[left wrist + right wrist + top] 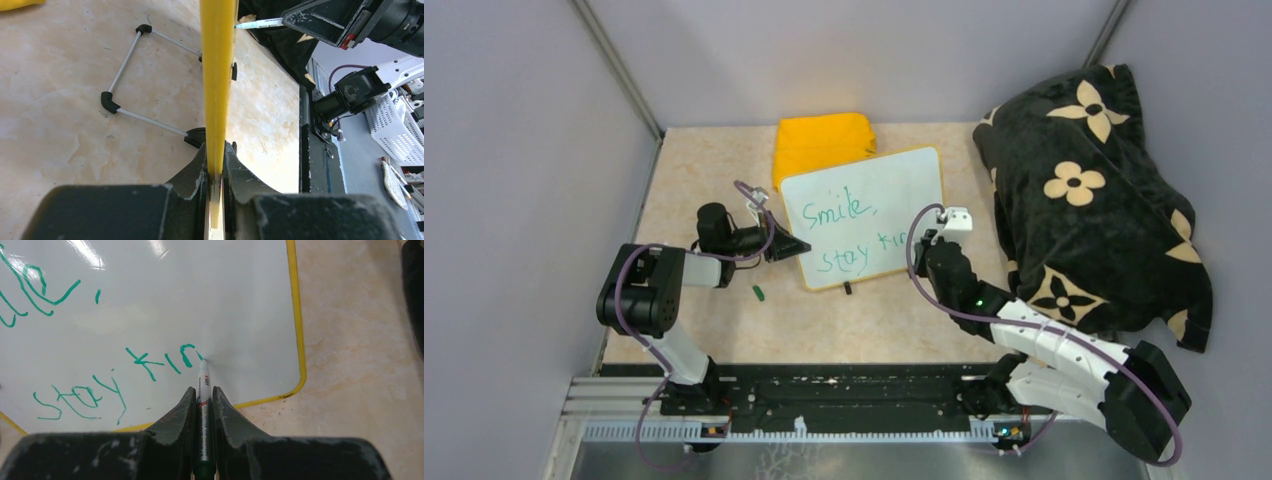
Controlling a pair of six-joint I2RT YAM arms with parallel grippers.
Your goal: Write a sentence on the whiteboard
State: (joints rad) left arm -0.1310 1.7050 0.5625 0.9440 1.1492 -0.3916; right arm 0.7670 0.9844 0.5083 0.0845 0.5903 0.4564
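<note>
2 tools engaged: left tool (pixel 216 155) clamped on whiteboard (pixel 894 190) left edge, right tool (pixel 202 395) clamped on marker (pixel 203 382), tip touching whiteboard. Sentence (pixel 827 211) reads "Smile, stay kin". Whiteboard mid table (pixel 694 190), just near of cloth (pixel 822 140).

From above, the right hand (pixel 926 242) hides the end of the sentence (pixel 844 212). The right wrist view crops its first line, with the rear of the marker (pixel 203 390) buried between the fingers (pixel 175 425). The left wrist view gets the whiteboard (pixel 218 75) edge-on (face hidden). A green speck (pixel 760 293) on the surface (pixel 714 330): too small to tell.
</note>
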